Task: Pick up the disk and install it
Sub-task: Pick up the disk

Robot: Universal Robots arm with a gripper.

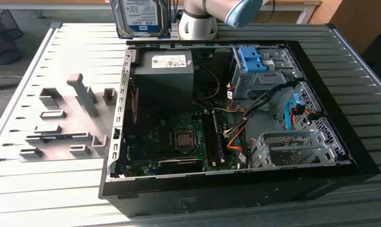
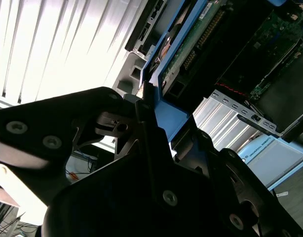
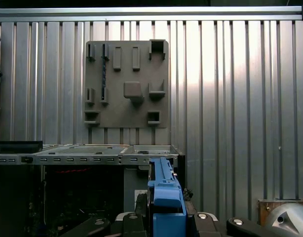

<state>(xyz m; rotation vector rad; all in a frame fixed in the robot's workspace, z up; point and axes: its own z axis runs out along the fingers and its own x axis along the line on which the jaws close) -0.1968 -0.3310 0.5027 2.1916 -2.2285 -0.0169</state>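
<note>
The disk (image 1: pixel 142 18) hangs upright at the far edge of the table, beyond the open computer case (image 1: pixel 146 198); its white-and-blue label faces the exterior view. In the second wrist view its green circuit-board side (image 2: pixel 191 47) and blue rail (image 2: pixel 167 116) run away from my gripper (image 2: pixel 164 126). The gripper is shut on the disk, with one dark finger on each side of the rail. In the first wrist view the blue rail (image 3: pixel 166 195) stands up between the fingers of the gripper (image 3: pixel 166 215), high above the table.
Inside the case are a dark grey power supply (image 1: pixel 165 71), a motherboard (image 1: pixel 177 142), a drive bay with a blue latch (image 1: pixel 254 59) and a metal cage (image 1: pixel 291 146). A grey fixture plate (image 1: pixel 71 123) lies at the exterior view's left. The arm's base (image 1: pixel 197 23) stands behind the case.
</note>
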